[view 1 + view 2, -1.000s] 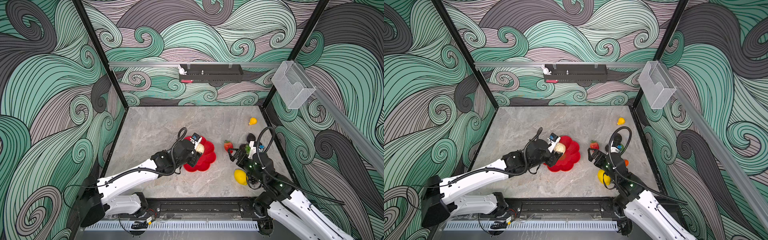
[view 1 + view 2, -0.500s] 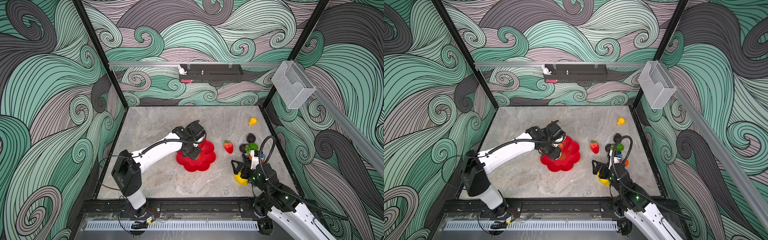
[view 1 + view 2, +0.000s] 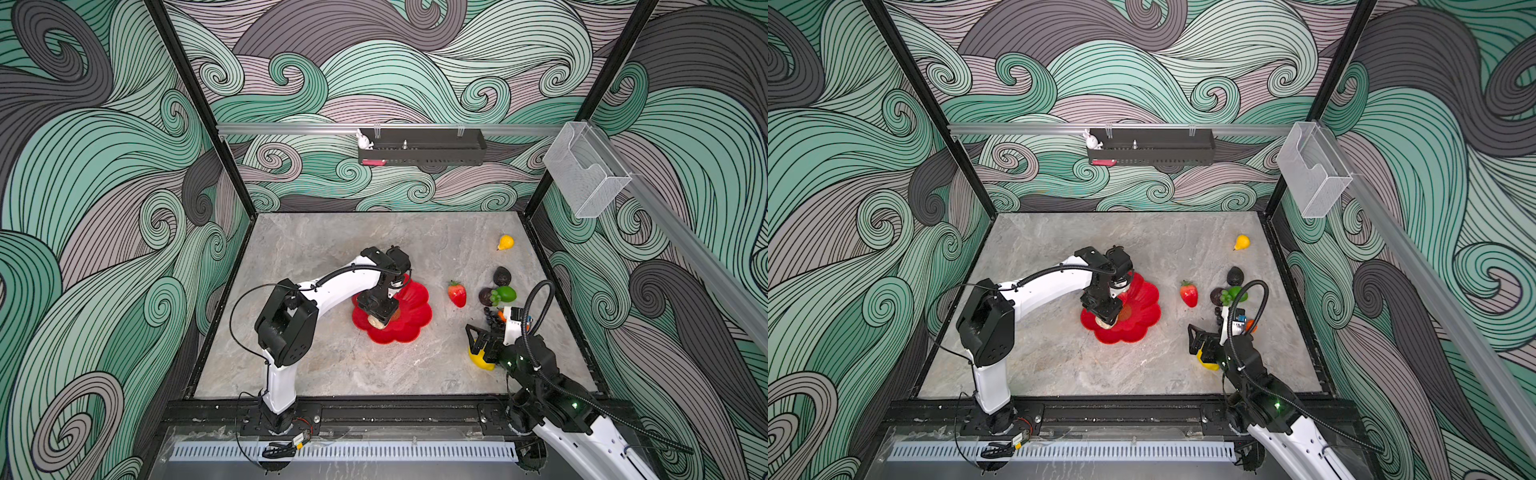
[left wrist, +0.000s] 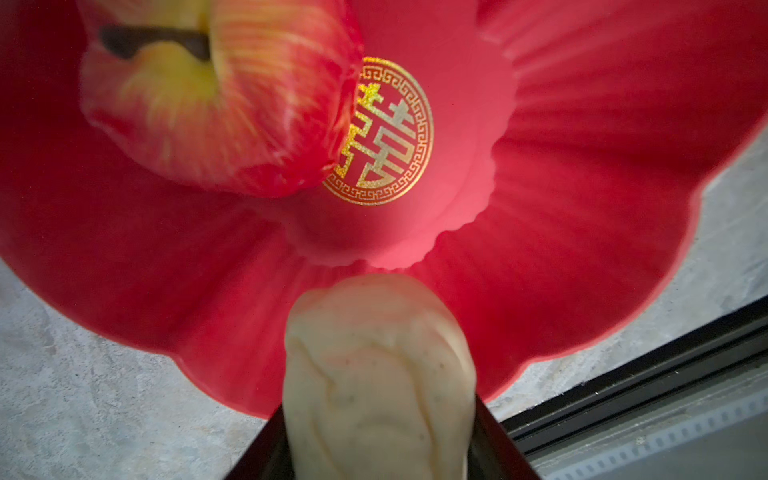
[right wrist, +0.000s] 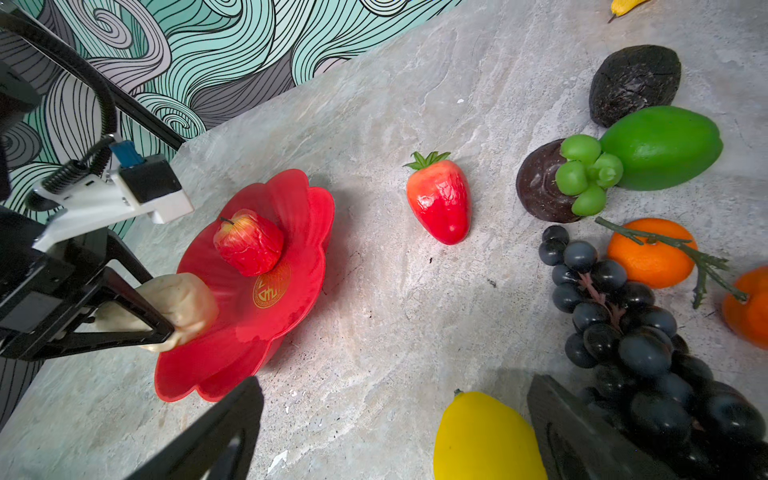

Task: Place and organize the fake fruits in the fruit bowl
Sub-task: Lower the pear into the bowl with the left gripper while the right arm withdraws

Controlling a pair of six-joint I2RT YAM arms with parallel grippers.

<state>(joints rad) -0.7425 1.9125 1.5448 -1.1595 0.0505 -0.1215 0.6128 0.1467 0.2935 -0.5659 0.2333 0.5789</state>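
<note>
Marble tabletop (image 3: 332,249): 1 bowl (image 3: 411,299) w/ 1 apple (image 5: 249,243); L fingers (image 4: 494,449) clamped on 1 pear (image 4: 378,374); R fingers (image 5: 582,436) apart near 1 lemon (image 5: 482,440).

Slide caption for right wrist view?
Left gripper holds pear at red bowl edge, apple inside; strawberry, grapes, lemon lie outside.
</note>
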